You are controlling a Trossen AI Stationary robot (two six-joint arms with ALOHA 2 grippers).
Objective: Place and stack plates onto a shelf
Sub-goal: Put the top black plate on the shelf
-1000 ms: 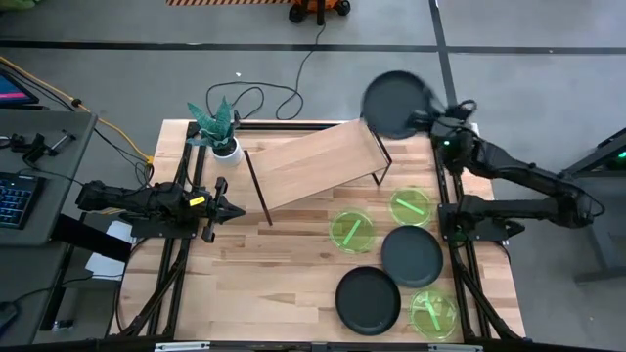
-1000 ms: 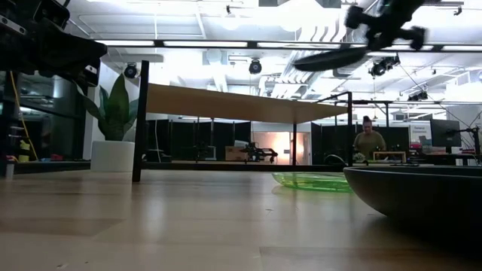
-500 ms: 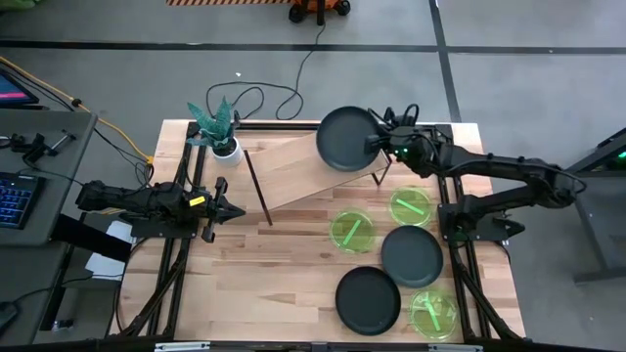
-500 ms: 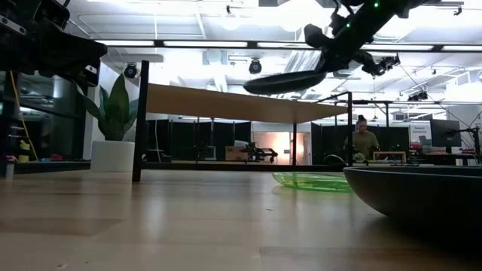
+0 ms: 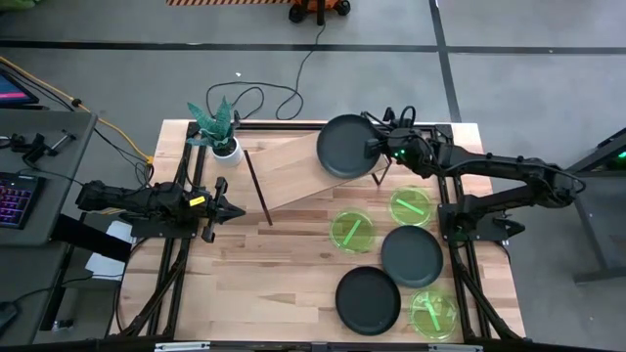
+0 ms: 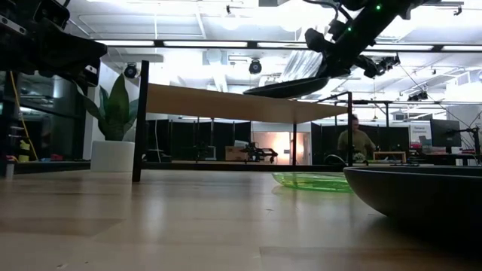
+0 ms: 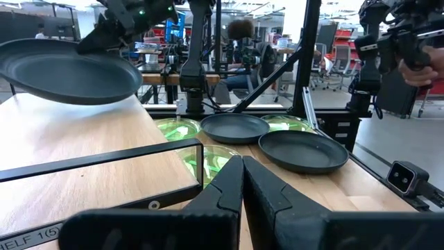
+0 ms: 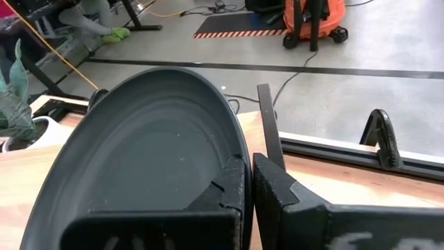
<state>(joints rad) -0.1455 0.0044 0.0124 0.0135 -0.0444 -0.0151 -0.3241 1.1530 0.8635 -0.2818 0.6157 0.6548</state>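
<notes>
Near edge, 5 o'clock of butcher-block tabletop (image 5: pixel 254 284): two matte dark grey round plates (image 5: pixel 369 300) and three translucent green plates (image 5: pixel 353 232) lying flat. At 9 o'clock: left gripper (image 5: pixel 235 212), fingers pressed together, empty. Far side, 1 o'clock: right gripper (image 5: pixel 375 149) pinching rim of third grey plate (image 5: pixel 346 145), held above light wooden shelf (image 5: pixel 303 164).

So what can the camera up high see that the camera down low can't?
Only the high view shows all three green plates.

Only the low view shows a person far behind.

Both show the right gripper shut on a dark plate above the shelf, and the plant.
</notes>
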